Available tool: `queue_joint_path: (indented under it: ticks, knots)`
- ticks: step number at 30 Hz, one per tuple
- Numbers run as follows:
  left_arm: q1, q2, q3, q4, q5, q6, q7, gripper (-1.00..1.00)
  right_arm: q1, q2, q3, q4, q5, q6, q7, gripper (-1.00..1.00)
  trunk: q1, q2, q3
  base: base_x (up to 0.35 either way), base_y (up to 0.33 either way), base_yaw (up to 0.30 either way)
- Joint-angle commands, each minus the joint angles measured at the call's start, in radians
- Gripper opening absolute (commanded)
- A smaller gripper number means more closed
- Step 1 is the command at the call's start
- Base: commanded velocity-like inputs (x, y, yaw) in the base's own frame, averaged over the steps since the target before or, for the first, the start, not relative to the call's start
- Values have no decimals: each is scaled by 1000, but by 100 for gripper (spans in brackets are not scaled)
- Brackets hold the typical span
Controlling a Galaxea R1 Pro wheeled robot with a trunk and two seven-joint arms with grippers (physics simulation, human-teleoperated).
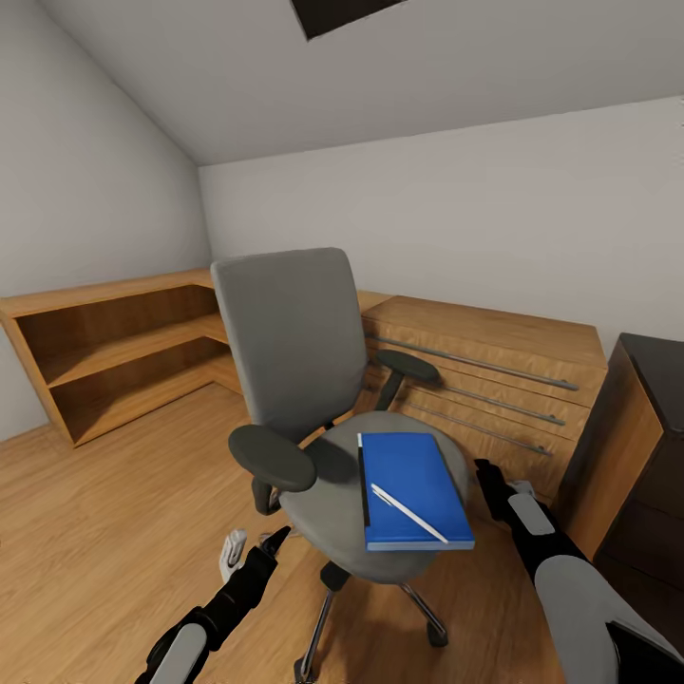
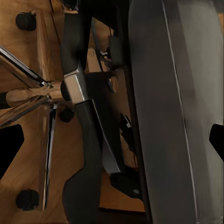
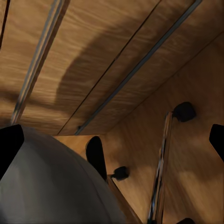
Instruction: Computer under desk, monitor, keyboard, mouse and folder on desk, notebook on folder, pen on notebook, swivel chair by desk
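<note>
While my head camera looks down across the bedroom floor, I count one swivel chair [image 1: 313, 399], one folder [image 1: 413, 489] and one pen [image 1: 408, 513]. I use the chair as my landmark. Its grey seat faces me, with the backrest upright behind it and two black armrests, one on each side. The blue folder lies flat on the seat, toward the side of my right arm, its front edge reaching the seat's front rim. The pale, slim pen lies diagonally on top of the folder, touching its cover. A thin dark strip shows along the folder's left edge; I cannot tell what it belongs to.

My left pincer [image 1: 255, 546] hangs low, just in front of the chair's left armrest and below seat level, apart from the chair. Its two fingers stand spread with nothing between them, so I read it as released. In the left wrist view I see the chair's chrome star base [image 2: 32, 100] with black casters, and the seat's dark edge close by.

My right pincer [image 1: 486, 473] sits just beside the seat's right edge, near the folder's far corner. Its fingertips are too dark and small for me to tell how far apart they are. The right wrist view shows the grey seat [image 3: 51, 182] near that pincer, with wooden drawer fronts [image 3: 93, 56] beyond the chair.
</note>
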Motion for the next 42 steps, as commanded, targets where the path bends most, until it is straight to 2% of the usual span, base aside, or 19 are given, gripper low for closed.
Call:
queue_joint_path:
  ticks: [1, 4, 6, 9, 13, 14, 18, 21, 23, 27, 34, 42]
  knots:
    - [0, 0, 1, 0, 10, 8, 0, 100, -1, 0, -2, -4, -7, 5, -5, 100, 0, 0, -1, -170, -52, 0]
    - [0, 2, 1, 0, 10, 8, -1, 100, 1, -1, -1, -42, -5, 7, -7, 100, 0, 0, -1, -247, -81, 0]
    - [0, 3, 1, 0, 11, 8, -1, 100, 3, -1, 6, -74, 11, 9, -8, 100, 0, 0, -1, -295, -95, 0]
    - [11, 3, 2, -1, 12, 8, -2, 100, 6, -3, 14, -127, 68, 13, -11, 100, 0, 0, -1, -314, -89, 0]
    - [36, 3, 2, -8, 12, 5, -2, 100, 7, -13, 16, -174, 115, 47, -13, 100, 0, 0, -1, -326, -52, 0]
    - [50, 3, 2, -12, 12, 0, -1, 100, 8, -19, 17, -202, 134, 92, -13, 100, 0, 0, -1, -268, -23, 0]
    - [65, 1, 1, -16, 11, -16, 6, 100, 19, -25, 21, -298, 160, 228, -13, 100, 0, 0, -1, -158, -14, 0]
    - [71, -2, 0, -17, 11, -22, 9, 100, 58, -27, 26, -411, 186, 335, -11, 100, 0, 0, -1, -71, -6, 0]
    - [77, 10, -11, -13, 10, -34, 21, 100, 68, -38, 37, -420, 178, 326, 0, 100, 0, 0, -1, 0, 0, 0]
    - [80, 27, -15, -11, 11, -31, 43, 100, 91, -58, 30, -443, 175, 330, 23, 100, 0, 0, -1, 0, 0, 0]
    - [80, 27, -15, -11, 11, -31, 68, 100, 128, -58, 30, -469, 175, 330, 35, 100, 0, 0, -1, 0, 0, 0]
    - [80, 27, -15, -11, 11, -31, 68, 100, 128, -58, 30, -469, 175, 330, 35, 100, 0, 0, -1, 0, 0, 0]
